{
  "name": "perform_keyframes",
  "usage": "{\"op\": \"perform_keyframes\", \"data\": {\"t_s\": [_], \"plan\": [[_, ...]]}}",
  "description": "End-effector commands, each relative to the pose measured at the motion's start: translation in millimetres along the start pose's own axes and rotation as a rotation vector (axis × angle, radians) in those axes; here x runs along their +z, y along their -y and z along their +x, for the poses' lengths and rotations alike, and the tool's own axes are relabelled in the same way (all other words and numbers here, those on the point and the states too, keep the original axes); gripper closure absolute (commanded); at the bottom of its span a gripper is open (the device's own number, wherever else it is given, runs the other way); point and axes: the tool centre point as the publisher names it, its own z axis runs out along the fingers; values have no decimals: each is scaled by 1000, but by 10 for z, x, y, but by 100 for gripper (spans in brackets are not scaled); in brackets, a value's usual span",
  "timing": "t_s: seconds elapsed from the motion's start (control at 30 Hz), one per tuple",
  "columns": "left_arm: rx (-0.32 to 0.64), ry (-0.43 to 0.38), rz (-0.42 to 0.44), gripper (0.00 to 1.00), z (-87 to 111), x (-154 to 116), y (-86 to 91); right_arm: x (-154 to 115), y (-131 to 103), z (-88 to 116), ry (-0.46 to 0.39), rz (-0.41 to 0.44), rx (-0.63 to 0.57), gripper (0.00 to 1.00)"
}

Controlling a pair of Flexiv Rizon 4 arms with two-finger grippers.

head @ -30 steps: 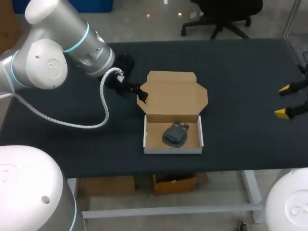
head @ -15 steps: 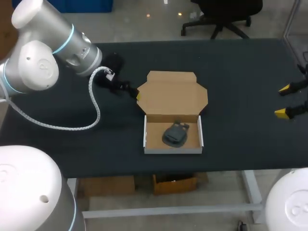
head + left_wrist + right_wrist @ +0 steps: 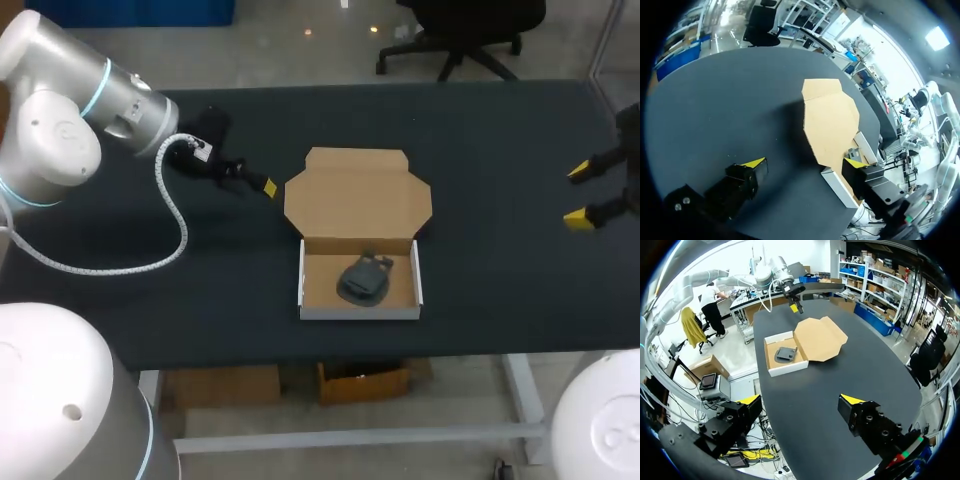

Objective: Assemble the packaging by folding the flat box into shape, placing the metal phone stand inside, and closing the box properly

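Note:
The cardboard box stands near the table's front middle, white outside and brown inside, with its lid open and laid back behind it. Inside the tray lies the dark grey metal phone stand. My left gripper is open, just left of the lid and not touching it. In the left wrist view the gripper holds nothing, and the lid lies ahead of it. Far out at the table's right edge my right gripper is open and empty. From the right gripper, the box, stand and lid lie well ahead.
The black table carries nothing else. A white coiled cable hangs from my left arm over the table's left part. My left arm's gripper shows beyond the box in the right wrist view.
My left arm has drawn back to the left, away from the lid's left flap. The right gripper has shifted slightly towards the far side. The box and stand have not moved.

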Motion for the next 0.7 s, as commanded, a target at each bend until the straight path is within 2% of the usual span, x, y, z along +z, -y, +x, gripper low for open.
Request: {"op": "perform_keyframes", "data": {"t_s": [0.03, 0.17, 0.3, 0.33, 0.37, 0.53, 0.7], "plan": [[-2, -71, 7, 0, -80, 100, 42, 39, -72, -130, -60, 29, 4, 0], [-16, -92, 10, 0, -86, 179, 85, 50, -105, -186, -70, 48, 0, 0], [-31, -147, 22, 0, -96, 234, 114, 51, -134, -236, -75, 71, -4, 0], [-32, -150, 24, 2, -93, 246, 117, 55, -144, -248, -77, 76, -6, 0], [-29, -159, 25, 11, -84, 262, 119, 57, -156, -258, -78, 77, -8, 0], [-20, -188, 34, 22, -54, 331, 119, 75, -235, -317, -93, 101, -27, 0], [-22, -244, 49, 17, -59, 397, 122, 103, -327, -358, -105, 113, -45, 0]]}}
